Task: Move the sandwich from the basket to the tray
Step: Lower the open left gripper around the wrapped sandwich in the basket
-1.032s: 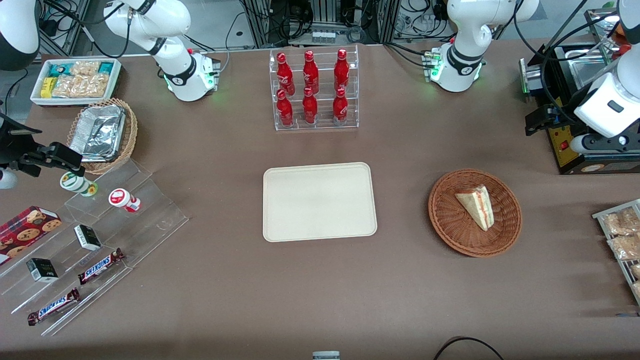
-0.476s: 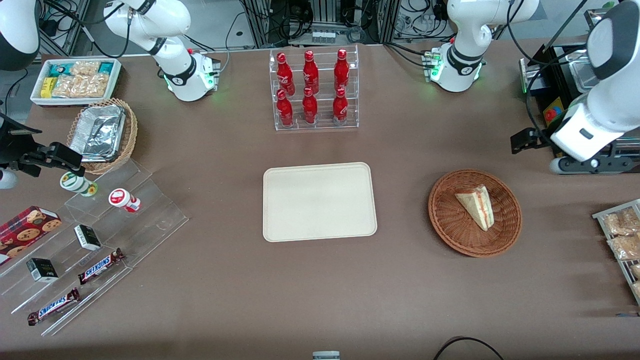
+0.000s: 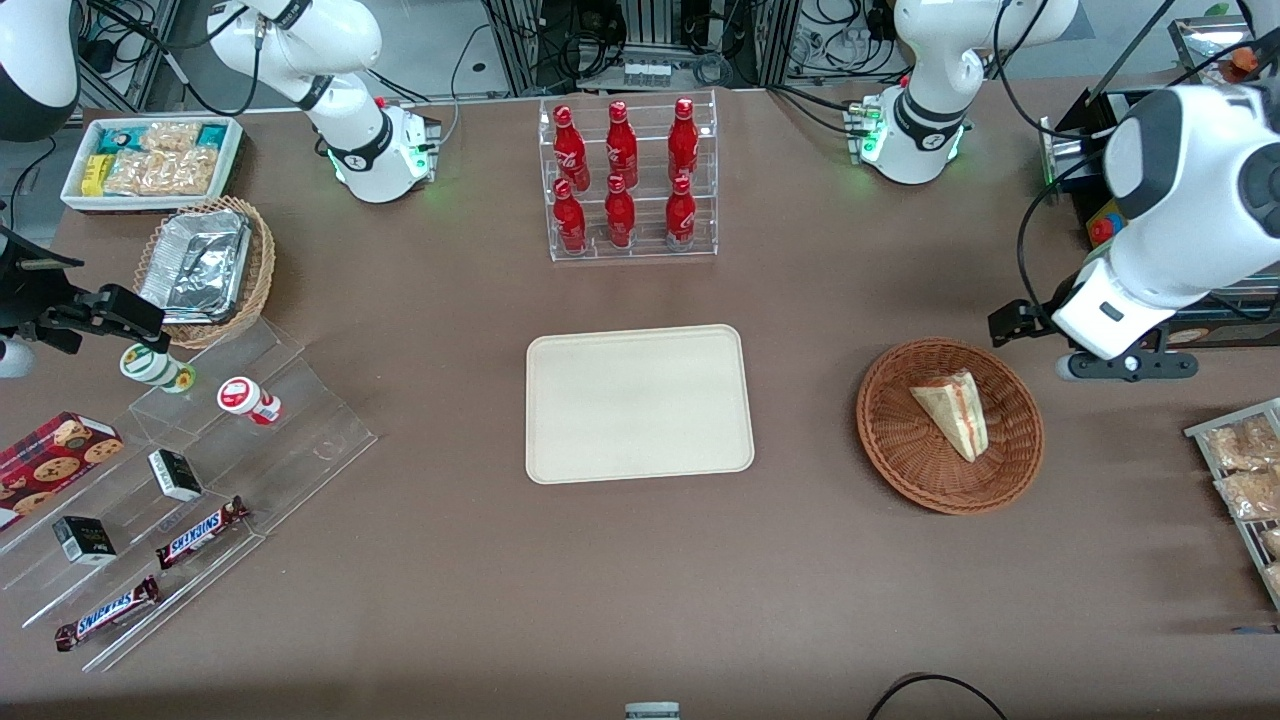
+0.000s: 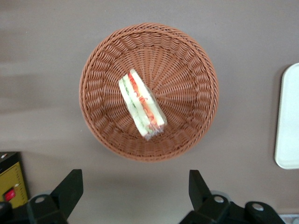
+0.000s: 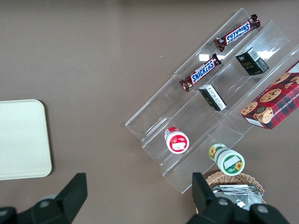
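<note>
The sandwich (image 3: pixel 953 410) (image 4: pixel 141 105), a pale bread wedge with red and green filling, lies in the round reddish-brown basket (image 3: pixel 900 460) (image 4: pixel 103 60). The cream tray (image 3: pixel 638 404) (image 4: pixel 288 121) rests flat at the table's middle, with nothing on it. My left gripper (image 3: pixel 1125 366) (image 4: pixel 133 186) hangs high above the table just outside the basket's rim, toward the working arm's end. Its fingers (image 4: pixel 70 186) stand wide open with only bare table between them.
A clear rack of red bottles (image 3: pixel 622 180) stands farther from the front camera than the tray. A wire rack of snack packets (image 3: pixel 1245 470) and a black machine (image 3: pixel 1120 290) sit at the working arm's end. A stepped acrylic shelf with snacks (image 3: pixel 200 480) lies toward the parked arm's end.
The left arm has swung in from the working arm's end of the table toward the basket, coming nearer to the front camera. Sandwich, basket and tray have not moved.
</note>
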`<state>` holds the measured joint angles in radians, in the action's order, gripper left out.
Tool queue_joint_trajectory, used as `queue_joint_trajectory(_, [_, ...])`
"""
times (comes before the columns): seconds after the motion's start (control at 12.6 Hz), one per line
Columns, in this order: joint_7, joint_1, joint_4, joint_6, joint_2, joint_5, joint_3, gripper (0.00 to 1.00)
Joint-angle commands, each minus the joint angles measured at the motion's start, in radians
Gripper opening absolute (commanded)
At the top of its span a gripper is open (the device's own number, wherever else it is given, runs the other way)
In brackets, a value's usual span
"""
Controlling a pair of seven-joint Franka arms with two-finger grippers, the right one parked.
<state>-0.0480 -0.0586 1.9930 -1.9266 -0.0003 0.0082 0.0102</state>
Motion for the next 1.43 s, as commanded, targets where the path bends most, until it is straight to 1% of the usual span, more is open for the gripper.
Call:
queue_joint_trajectory(0.0, [-0.004, -0.001, 0.113, -0.145, -0.018, -0.011, -0.007, 1.0])
queue_joint_trajectory(0.16, [-0.018, -0.001, 0.191, -0.268, -0.015, -0.011, -0.007, 1.0])
queue_joint_trajectory(0.32, [-0.099, -0.001, 0.216, -0.327, 0.003, -0.011, -0.007, 1.0])
queue_joint_trajectory(0.56, [-0.303, -0.004, 0.214, -0.344, 0.034, -0.011, -0.007, 1.0])
queue_joint_trajectory(0.63, [-0.396, -0.007, 0.214, -0.351, 0.049, -0.011, -0.007, 1.0])
queue_joint_trajectory(0.87, [-0.648, -0.012, 0.213, -0.425, 0.115, -0.011, -0.003, 1.0])
queue_joint_trajectory(0.95, [-0.683, -0.02, 0.213, -0.433, 0.129, -0.011, -0.003, 1.0])
queue_joint_trajectory(1.35, [-0.691, -0.02, 0.207, -0.443, 0.19, -0.011, -0.003, 1.0])
